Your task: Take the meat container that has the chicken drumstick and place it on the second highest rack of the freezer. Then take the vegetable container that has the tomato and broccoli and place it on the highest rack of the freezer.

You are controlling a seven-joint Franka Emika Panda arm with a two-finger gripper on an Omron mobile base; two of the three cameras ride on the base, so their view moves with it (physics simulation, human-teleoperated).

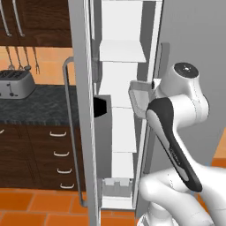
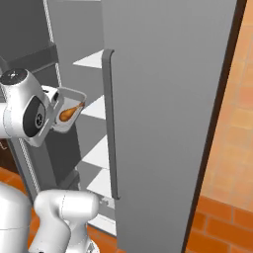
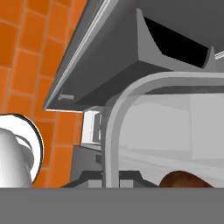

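The meat container point(image 2: 63, 101), a light-grey tray, hangs in the air before the open freezer point(image 1: 121, 50), level with its upper white shelves point(image 2: 94, 108). The orange-brown chicken drumstick point(image 2: 70, 112) lies in it. My gripper point(image 2: 53, 109) is shut on the tray's near rim, with the fingers covered by the wrist. In the left base view the container point(image 1: 140, 95) shows just beyond my wrist. The hand view looks along its curved rim point(image 3: 114, 122) with the drumstick point(image 3: 183, 179) at the bottom. The vegetable container, tomato and broccoli are out of view.
The freezer's left door point(image 1: 81, 110) stands open with a dark bin point(image 1: 103, 110) and a long handle point(image 1: 68, 132). The right door point(image 2: 163, 123) is close on my right. A toaster point(image 1: 15, 84) sits on the dark counter point(image 1: 44, 103) over wooden drawers.
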